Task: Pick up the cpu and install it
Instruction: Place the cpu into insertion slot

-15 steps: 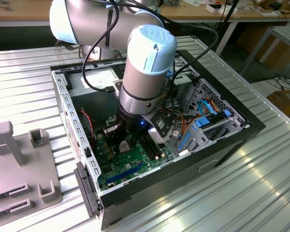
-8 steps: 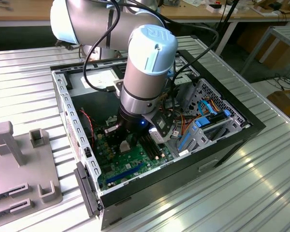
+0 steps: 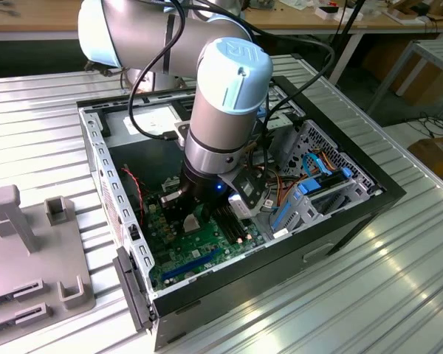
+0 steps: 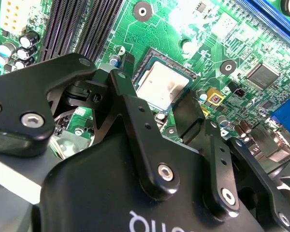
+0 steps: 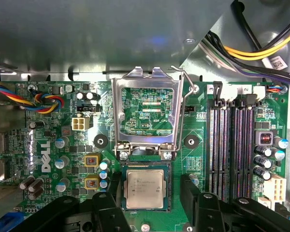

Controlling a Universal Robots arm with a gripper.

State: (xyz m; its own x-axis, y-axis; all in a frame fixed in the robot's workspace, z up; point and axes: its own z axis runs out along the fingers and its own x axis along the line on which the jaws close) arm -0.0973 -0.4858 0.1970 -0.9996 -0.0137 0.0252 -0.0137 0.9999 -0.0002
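Both fingers (image 5: 189, 191) of my gripper (image 5: 150, 195) stand spread, straddling without touching the cpu (image 5: 144, 189) lying in its socket (image 5: 144, 166), with the load frame (image 5: 118, 116) raised just beyond.

A ribbed silver metal table (image 3: 399, 295) fills the lower half of the frame, and bright light glares off its ridges at the lower right. Along the top edge runs a wooden workbench (image 3: 29, 18). At the upper right stands a white-framed table (image 3: 437, 50). Below it a cardboard box (image 3: 439, 158) sits on the dark floor (image 3: 358, 92), near loose cables (image 3: 428, 122).
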